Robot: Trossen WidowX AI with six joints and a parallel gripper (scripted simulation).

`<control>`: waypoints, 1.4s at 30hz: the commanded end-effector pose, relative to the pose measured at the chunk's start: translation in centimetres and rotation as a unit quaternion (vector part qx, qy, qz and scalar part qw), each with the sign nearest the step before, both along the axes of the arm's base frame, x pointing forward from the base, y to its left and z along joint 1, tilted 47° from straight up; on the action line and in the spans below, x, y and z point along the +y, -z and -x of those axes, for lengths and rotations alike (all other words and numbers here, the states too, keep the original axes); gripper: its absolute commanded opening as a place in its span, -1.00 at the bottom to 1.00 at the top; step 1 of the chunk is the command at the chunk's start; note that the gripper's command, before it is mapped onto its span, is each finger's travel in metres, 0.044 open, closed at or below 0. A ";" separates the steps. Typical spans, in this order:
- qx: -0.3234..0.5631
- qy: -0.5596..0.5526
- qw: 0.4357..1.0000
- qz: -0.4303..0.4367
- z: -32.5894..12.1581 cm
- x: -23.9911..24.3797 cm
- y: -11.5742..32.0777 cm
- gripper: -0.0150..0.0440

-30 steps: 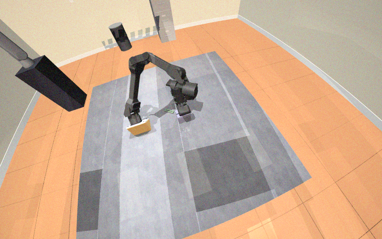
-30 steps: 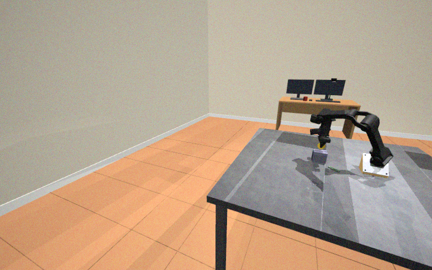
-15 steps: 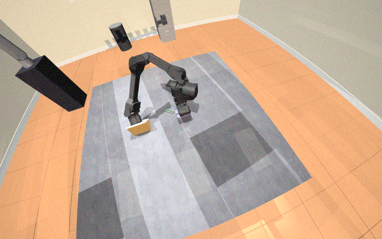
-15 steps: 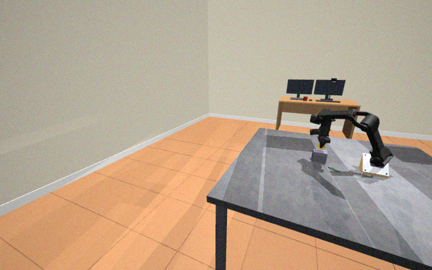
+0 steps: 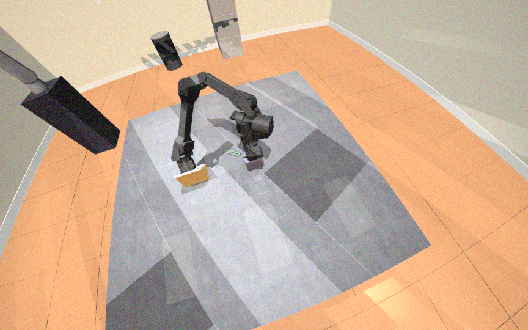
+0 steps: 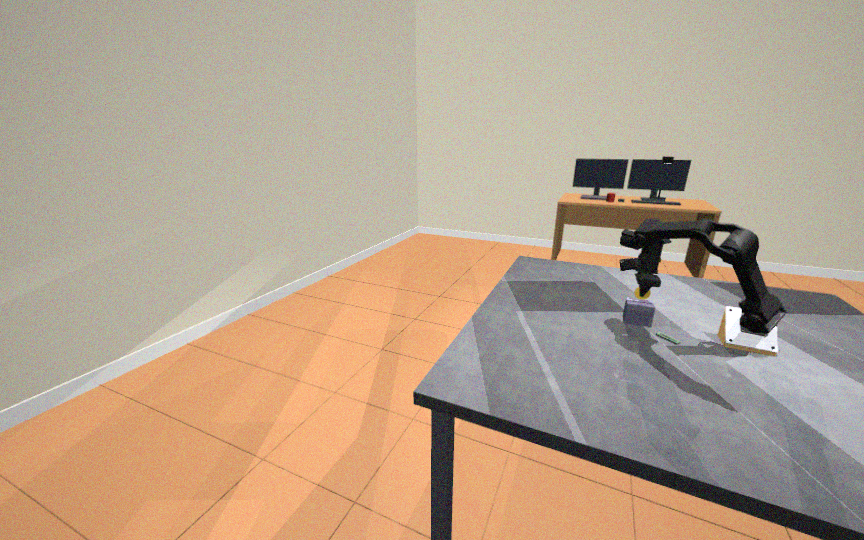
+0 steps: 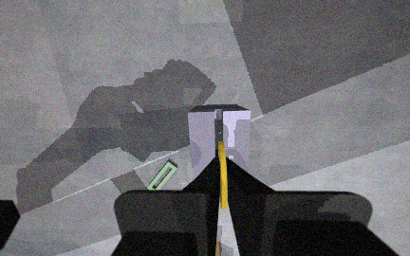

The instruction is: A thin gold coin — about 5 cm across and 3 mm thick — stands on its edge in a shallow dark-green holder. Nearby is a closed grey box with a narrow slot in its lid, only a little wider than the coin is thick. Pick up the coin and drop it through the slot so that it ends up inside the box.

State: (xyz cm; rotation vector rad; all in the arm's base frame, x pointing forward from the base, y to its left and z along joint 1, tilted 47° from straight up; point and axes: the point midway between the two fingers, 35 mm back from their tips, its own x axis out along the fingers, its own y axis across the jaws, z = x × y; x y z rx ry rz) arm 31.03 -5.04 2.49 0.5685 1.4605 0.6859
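Pinching coin (image 7: pixel 221 173) edge-on, hand (image 7: pixel 221 180) hangs over box (image 7: pixel 219 137) slot; thin, stiff, likely slick, so grip flat faces firmly.

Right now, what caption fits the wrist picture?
Gripper pinches the gold coin edge-on above the grey box's slot.

Office-like robotics lab: grey work table (image 6: pixel 547 382) on an orange tiled floor (image 6: pixel 267 356), wooden desk (image 6: pixel 637 213) with twin monitors (image 6: pixel 630 175) behind.
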 end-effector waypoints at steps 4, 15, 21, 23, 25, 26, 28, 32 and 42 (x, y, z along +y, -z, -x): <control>0.004 0.001 1.000 -0.003 0.1 0.3 0.1 -0.49; 0.004 0.002 1.000 -0.003 0.1 0.4 0.3 -0.49; 0.004 0.002 1.000 -0.003 0.1 0.4 0.3 -0.49; 0.004 0.002 1.000 -0.003 0.1 0.5 0.3 -0.49; 0.004 0.002 1.000 -0.003 0.1 0.5 0.3 -0.49; 0.004 0.002 1.000 -0.003 0.1 0.5 0.4 -0.49; 0.004 0.001 1.000 -0.003 0.1 0.5 0.4 -0.49; 0.004 0.001 1.000 -0.003 0.1 0.6 0.4 -0.49; 0.004 0.001 1.000 -0.003 0.1 0.7 0.5 -0.49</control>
